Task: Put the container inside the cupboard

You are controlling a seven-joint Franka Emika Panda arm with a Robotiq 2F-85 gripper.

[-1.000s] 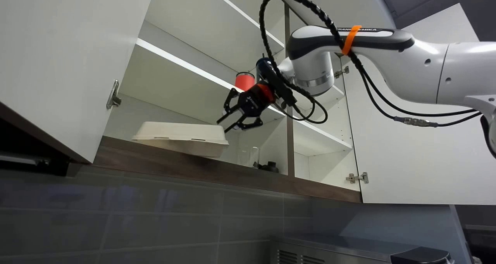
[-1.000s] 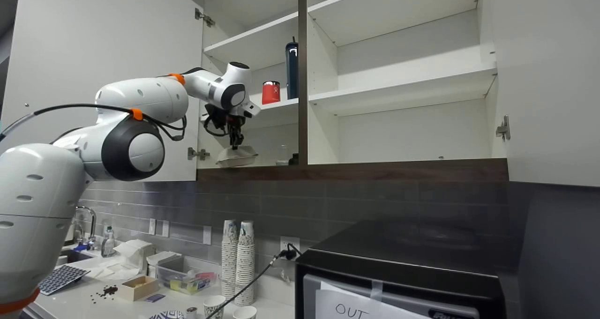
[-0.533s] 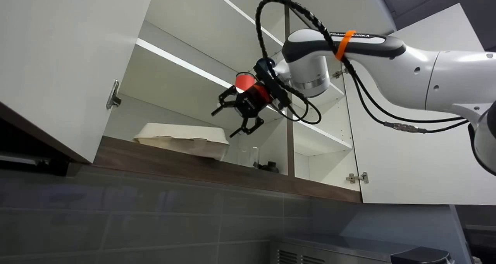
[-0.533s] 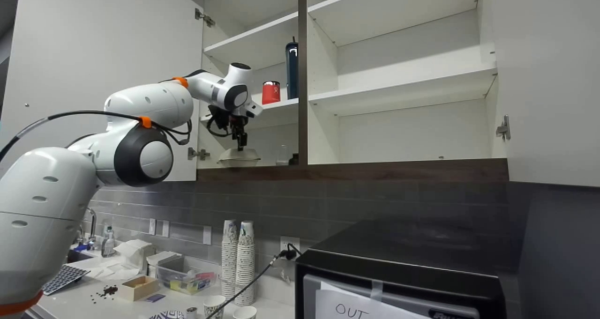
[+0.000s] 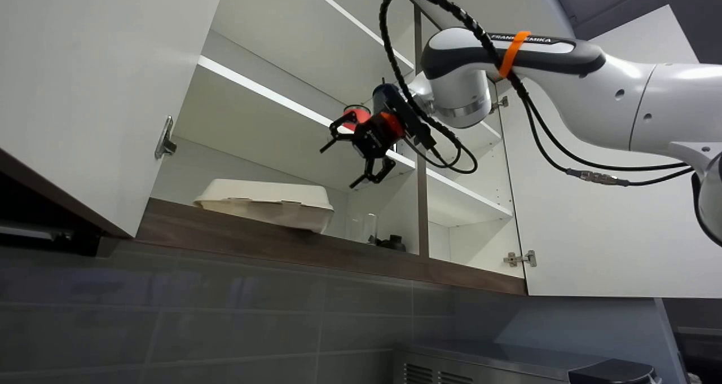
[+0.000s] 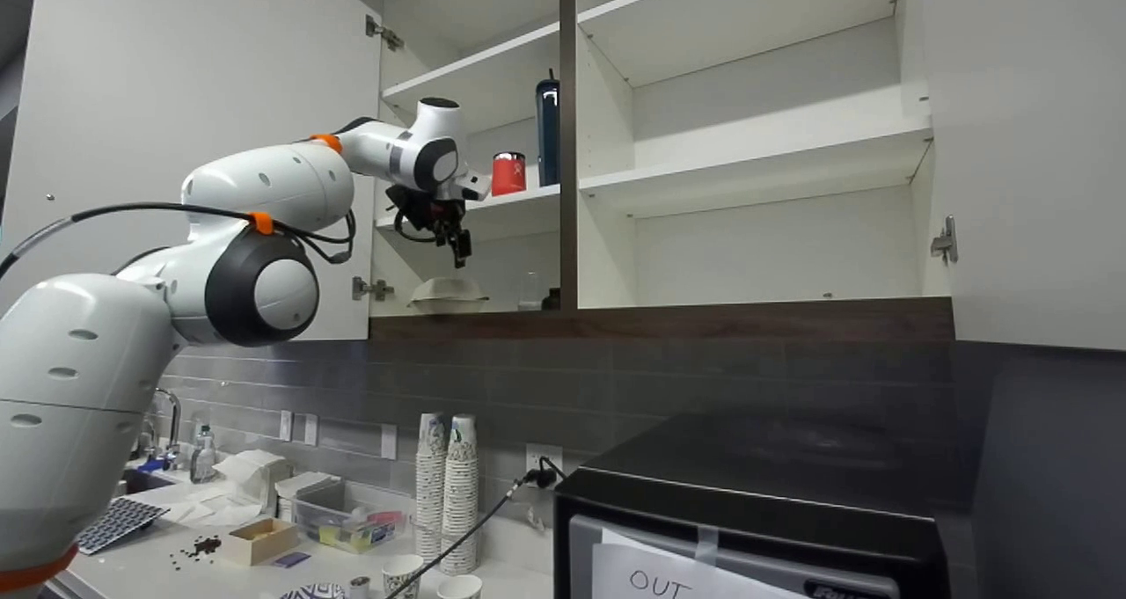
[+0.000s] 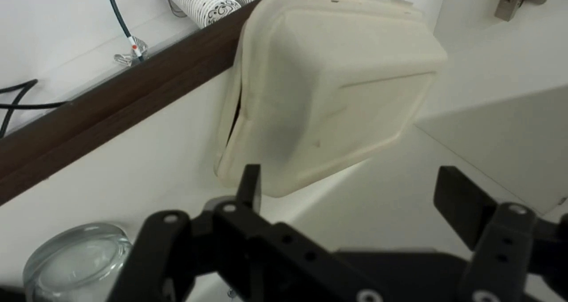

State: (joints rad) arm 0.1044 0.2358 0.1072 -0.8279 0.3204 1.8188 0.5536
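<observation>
Container (image 5: 265, 201), pale and lidded, resting on the lowest surface (image 7: 146, 160) of the open cupboard (image 5: 282, 244), at its front edge. Tool (image 5: 337, 168) above and apart from it, the two fingers (image 7: 249, 189) spread wide. A transparent glass (image 7: 77, 260) stands on the same surface; red cup (image 6: 508, 175) and dark bottle (image 6: 547, 133) occupy the shelf (image 6: 523, 200) above.

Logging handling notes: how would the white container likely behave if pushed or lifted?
The container probably flexes when squeezed: its thin-looking rim gapes at one side. Wide and flat-sided, it would likely slide rather than roll.
</observation>
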